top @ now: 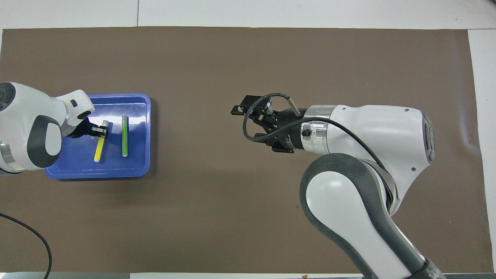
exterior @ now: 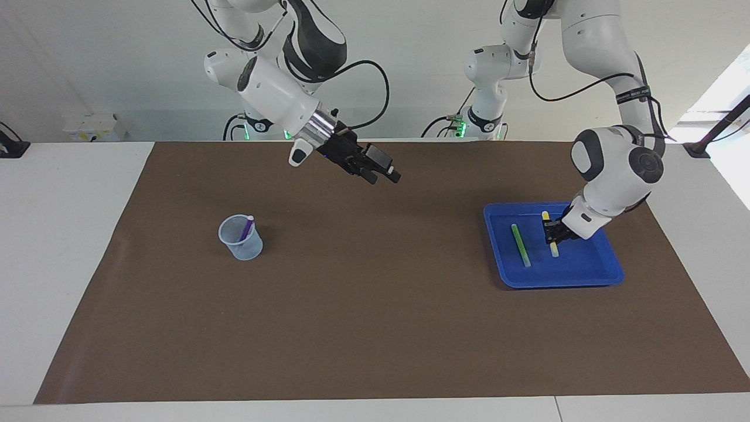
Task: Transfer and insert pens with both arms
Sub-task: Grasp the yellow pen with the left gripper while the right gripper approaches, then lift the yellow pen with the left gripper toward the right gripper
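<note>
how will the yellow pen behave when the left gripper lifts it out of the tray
The yellow pen looks thin and rigid, so it should stay straight. The left gripper holds it near one end, so the long free end may droop or swing. Its round barrel would probably roll in the blue tray if dropped.

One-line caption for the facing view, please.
Left end effector grips yellow pen in blue tray; right end effector waits.
</note>
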`<state>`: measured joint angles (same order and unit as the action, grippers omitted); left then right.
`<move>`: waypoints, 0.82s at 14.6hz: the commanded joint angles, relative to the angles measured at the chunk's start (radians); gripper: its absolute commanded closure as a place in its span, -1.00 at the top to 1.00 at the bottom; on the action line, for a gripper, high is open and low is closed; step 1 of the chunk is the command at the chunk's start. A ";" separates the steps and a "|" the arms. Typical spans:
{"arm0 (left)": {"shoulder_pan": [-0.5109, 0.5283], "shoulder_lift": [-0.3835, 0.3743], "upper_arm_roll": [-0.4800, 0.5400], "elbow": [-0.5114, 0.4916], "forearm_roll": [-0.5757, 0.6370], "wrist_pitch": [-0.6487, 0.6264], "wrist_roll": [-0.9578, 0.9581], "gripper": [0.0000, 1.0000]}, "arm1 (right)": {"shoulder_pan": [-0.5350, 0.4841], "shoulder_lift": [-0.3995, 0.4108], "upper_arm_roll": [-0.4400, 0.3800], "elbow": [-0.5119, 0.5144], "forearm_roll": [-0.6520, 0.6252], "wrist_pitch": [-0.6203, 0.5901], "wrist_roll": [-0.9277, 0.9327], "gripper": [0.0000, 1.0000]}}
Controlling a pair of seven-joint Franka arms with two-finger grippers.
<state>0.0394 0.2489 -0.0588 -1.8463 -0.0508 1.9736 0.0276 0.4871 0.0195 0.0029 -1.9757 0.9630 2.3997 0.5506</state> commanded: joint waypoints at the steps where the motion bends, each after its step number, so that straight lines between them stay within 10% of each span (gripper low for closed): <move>1: -0.074 0.030 0.007 0.157 -0.062 -0.165 -0.278 -1.00 | 0.005 -0.027 -0.001 -0.029 0.030 0.016 0.002 1.00; 12: -0.262 -0.114 0.001 0.160 -0.470 -0.265 -1.282 -1.00 | 0.008 -0.047 0.006 -0.020 0.071 0.058 -0.027 1.00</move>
<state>-0.2065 0.1683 -0.0707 -1.6481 -0.4576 1.7151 -1.1751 0.4915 -0.0069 0.0028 -1.9757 1.0079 2.4382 0.5497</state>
